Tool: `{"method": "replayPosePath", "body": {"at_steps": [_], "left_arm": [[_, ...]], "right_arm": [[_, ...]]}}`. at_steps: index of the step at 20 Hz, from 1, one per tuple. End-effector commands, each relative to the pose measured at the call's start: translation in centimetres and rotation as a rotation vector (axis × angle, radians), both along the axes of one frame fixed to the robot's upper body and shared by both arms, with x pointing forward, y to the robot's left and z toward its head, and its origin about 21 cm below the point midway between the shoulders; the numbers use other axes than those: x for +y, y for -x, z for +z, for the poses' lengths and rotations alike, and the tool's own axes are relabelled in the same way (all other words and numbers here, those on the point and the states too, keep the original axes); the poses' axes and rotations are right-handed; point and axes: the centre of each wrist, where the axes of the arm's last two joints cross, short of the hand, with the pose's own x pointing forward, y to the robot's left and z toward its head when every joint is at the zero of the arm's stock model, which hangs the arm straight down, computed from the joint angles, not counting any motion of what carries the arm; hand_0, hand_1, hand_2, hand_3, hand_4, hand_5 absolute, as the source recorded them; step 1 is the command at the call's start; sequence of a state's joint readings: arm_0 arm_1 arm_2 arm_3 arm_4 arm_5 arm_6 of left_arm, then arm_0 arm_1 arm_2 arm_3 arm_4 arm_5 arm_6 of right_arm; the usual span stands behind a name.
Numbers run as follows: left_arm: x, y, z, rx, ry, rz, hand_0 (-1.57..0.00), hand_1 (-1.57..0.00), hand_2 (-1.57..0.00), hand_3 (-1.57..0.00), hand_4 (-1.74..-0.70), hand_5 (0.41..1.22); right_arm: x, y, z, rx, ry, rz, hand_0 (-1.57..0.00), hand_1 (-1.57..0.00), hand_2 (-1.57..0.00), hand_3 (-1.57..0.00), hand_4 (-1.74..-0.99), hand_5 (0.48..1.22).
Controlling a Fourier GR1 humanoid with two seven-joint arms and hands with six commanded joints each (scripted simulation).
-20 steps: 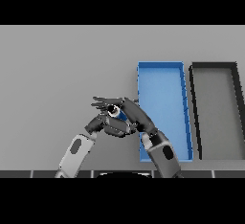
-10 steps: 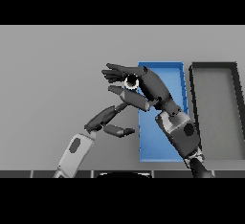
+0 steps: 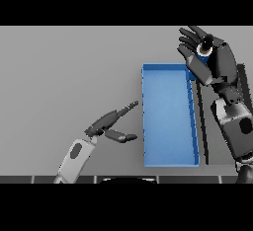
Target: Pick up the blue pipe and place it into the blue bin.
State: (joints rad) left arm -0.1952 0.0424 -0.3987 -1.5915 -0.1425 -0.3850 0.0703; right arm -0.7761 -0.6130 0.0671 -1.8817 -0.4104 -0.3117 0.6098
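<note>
My right hand [image 3: 217, 66] is raised above the far right corner of the blue bin [image 3: 145, 116], over the gap between it and the dark bin. Its fingers and thumb are curled round the blue pipe [image 3: 203, 52], which shows end-on as a small white ring with a dark centre. The open-topped blue bin lies lengthwise right of the table's middle, with nothing inside it. My left hand [image 3: 106, 123] hovers low just left of the bin's near half, fingers straight and pointing toward the bin, holding nothing.
A dark bin [image 3: 203, 126] stands right beside the blue bin on its right, mostly hidden by my right forearm [image 3: 236, 126]. The grey table [image 3: 64, 72] stretches to the left and far side.
My right hand has carried the pipe up and to the right, from the bin's left side to past its far right corner. My left hand has let go of the pipe and opened.
</note>
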Motion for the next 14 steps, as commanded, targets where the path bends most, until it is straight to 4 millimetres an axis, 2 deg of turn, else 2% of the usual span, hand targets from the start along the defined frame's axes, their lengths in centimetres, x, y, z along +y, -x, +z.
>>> {"method": "replayPosePath", "body": {"at_steps": [1,6,9,14], "left_arm": [[0.2,0.0,0.1,-0.005,-0.003,0.004,0.0,0.0,0.0,0.0,-0.87,0.413],[0.3,-0.2,0.0,-0.01,-0.009,0.007,0.0,0.0,0.0,0.0,-0.87,0.42],[-0.1,0.5,-0.2,0.008,-0.002,0.003,0.0,0.0,0.0,0.0,-0.88,0.422],[-0.4,0.2,0.3,0.024,-0.005,0.009,0.0,0.0,0.0,0.0,-0.88,0.427]], "right_arm": [[-0.9,0.3,-0.9,0.032,-0.01,-0.015,-1.57,-1.57,-1.57,-1.57,-1.741,1.221],[-3.8,2.7,-6.2,0.19,-0.062,-0.133,-1.57,-1.57,-1.57,-1.57,-1.741,1.221],[-4.5,4.7,-9.4,0.302,-0.084,-0.182,-1.57,-1.57,-1.57,-1.57,-1.741,1.221],[-5.1,6.4,-14.4,0.509,-0.127,-0.342,-1.57,-1.57,-1.57,-1.57,-1.741,1.221]]}}
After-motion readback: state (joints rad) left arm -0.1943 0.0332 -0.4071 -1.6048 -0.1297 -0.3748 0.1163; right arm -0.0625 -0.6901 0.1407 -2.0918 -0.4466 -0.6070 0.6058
